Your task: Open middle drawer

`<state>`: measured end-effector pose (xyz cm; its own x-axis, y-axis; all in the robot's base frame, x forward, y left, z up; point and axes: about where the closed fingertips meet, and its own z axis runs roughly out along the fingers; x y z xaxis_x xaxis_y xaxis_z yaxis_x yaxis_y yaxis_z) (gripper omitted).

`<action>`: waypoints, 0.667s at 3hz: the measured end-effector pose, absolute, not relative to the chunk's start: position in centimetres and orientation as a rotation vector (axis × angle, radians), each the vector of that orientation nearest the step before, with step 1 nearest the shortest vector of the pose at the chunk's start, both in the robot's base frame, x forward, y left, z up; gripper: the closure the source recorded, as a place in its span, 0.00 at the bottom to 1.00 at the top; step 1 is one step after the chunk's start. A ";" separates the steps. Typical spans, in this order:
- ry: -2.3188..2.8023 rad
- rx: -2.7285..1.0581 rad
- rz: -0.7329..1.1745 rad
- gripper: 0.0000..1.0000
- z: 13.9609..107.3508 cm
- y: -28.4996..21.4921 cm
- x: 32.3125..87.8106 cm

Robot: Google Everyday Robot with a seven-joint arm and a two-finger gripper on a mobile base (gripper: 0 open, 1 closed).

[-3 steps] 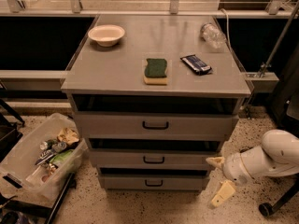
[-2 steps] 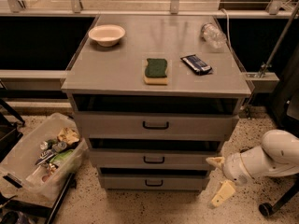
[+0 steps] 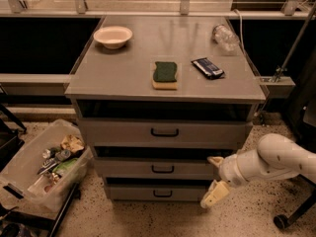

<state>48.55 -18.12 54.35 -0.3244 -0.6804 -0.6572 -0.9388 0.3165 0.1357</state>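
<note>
The middle drawer (image 3: 160,169) is the second of three grey drawers in the cabinet, closed, with a small black bar handle (image 3: 162,169) at its centre. The top drawer (image 3: 163,132) is above it and the lowest drawer (image 3: 159,192) below. My gripper (image 3: 215,177) is at the right end of the middle drawer's front, on a white arm (image 3: 276,159) coming in from the right. Its fingers are spread apart: one fingertip (image 3: 215,160) at the middle drawer's height, the other (image 3: 213,195) lower, by the lowest drawer. It holds nothing and is well right of the handle.
On the cabinet top (image 3: 123,73) lie a white bowl (image 3: 113,36), a green sponge (image 3: 165,74), a dark snack packet (image 3: 208,67) and a clear plastic bottle (image 3: 226,36). A clear bin of rubbish (image 3: 42,164) stands on the floor at the left. A caster wheel (image 3: 281,222) is at lower right.
</note>
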 end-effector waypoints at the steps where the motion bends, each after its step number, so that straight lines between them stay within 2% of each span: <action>1: 2.100 -1.385 0.617 0.00 54.1 -18.6 50.5; 2: 2.100 -1.385 0.617 0.00 54.1 -18.6 50.5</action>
<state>50.49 -18.62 54.11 -0.3226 -0.6779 -0.6606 -0.9275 0.3658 0.0775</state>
